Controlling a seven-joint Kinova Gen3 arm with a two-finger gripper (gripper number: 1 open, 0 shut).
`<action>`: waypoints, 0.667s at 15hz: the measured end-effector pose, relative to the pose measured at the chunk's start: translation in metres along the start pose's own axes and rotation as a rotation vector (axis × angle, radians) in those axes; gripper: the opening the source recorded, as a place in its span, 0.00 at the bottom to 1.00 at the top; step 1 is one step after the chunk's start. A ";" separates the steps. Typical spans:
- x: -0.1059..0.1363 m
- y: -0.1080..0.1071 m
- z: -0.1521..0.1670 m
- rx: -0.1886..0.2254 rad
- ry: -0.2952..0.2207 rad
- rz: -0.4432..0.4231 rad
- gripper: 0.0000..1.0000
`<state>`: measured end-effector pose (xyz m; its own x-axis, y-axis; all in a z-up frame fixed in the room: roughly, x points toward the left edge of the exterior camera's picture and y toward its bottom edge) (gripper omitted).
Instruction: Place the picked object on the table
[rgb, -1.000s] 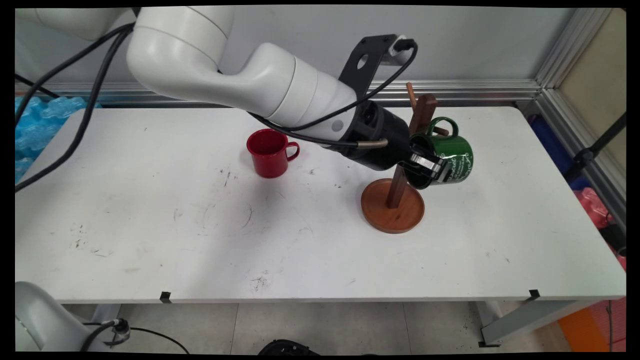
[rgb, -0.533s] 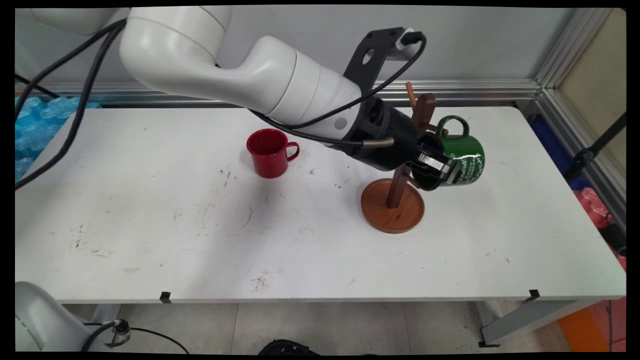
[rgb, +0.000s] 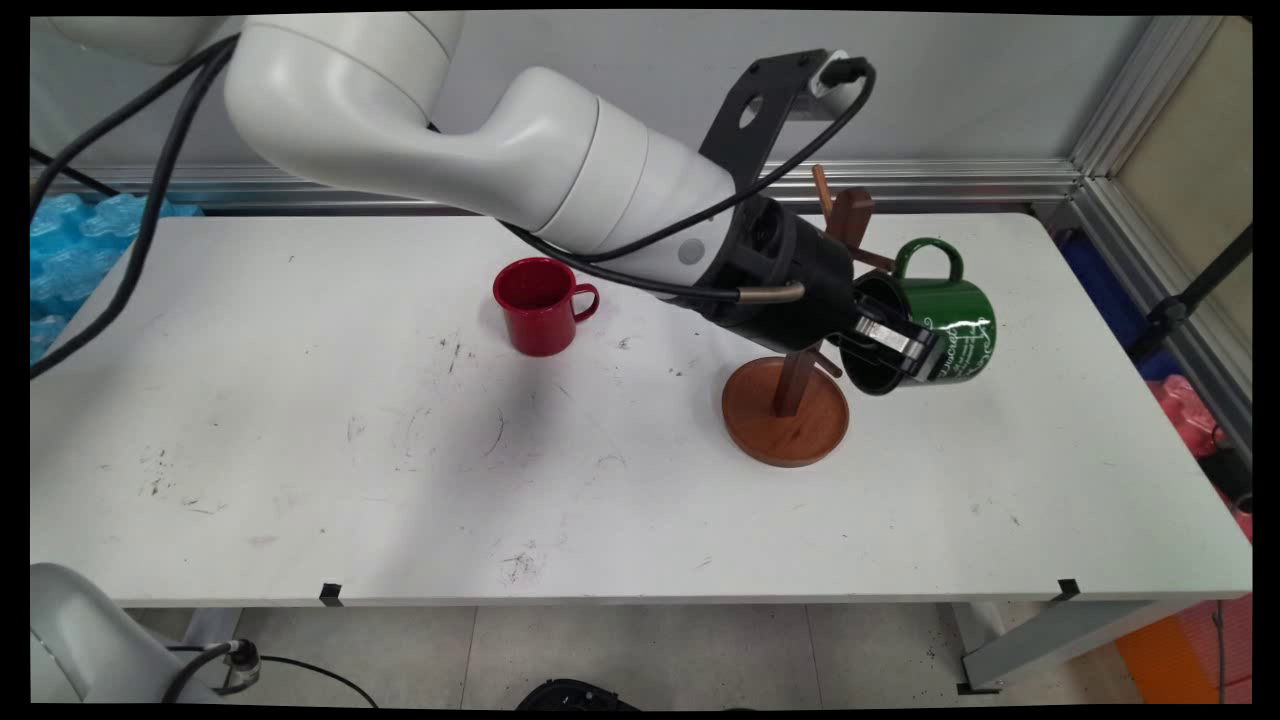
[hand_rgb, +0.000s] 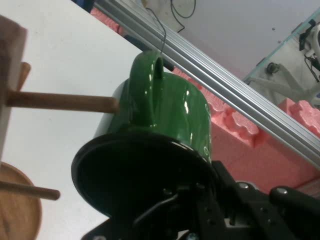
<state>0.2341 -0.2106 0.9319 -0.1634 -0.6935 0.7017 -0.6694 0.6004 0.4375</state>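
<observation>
Main view shows the black gripper (rgb: 895, 345) clenched on the rim of a green mug (rgb: 940, 325), one finger (rgb: 885, 335) lying on the outside of the wall and the other going into the mouth. The mug hangs in the air on its side, its dark opening turned toward the arm and its handle (rgb: 930, 255) pointing up. White lettering runs across its glossy side. It is held above the desk's (rgb: 300, 480) right half, nearer the far edge than the near one, clear of the surface.

Hand view looks straight into the mug's (hand_rgb: 165, 120) black interior, with the gripper's linkage (hand_rgb: 210, 210) rising from the bottom edge and closed over the rim. The handle (hand_rgb: 145, 87) arches at the top of the green body. The tip of a wooden peg (hand_rgb: 60, 101) ends right at the mug's side beside the handle; whether it touches cannot be told.

Just left of the mug stands a wooden mug tree (rgb: 800, 360), an upright dark post on a round brown base (rgb: 785, 415), with short pegs sticking out near the top and lower down. The base sits on the desk to the right of centre. The arm's black wrist crosses in front of the post's upper part.

Well apart to the left, a red mug (rgb: 540, 305) stands upright on the desk toward the far edge, its handle turned to the right.
</observation>
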 end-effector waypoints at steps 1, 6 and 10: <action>0.000 0.002 -0.001 -0.003 -0.002 0.000 0.00; -0.004 0.011 -0.009 -0.001 -0.026 -0.002 0.00; -0.010 0.015 -0.026 0.020 -0.073 0.003 0.00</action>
<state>0.2447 -0.1840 0.9464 -0.2178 -0.7193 0.6596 -0.6830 0.5951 0.4235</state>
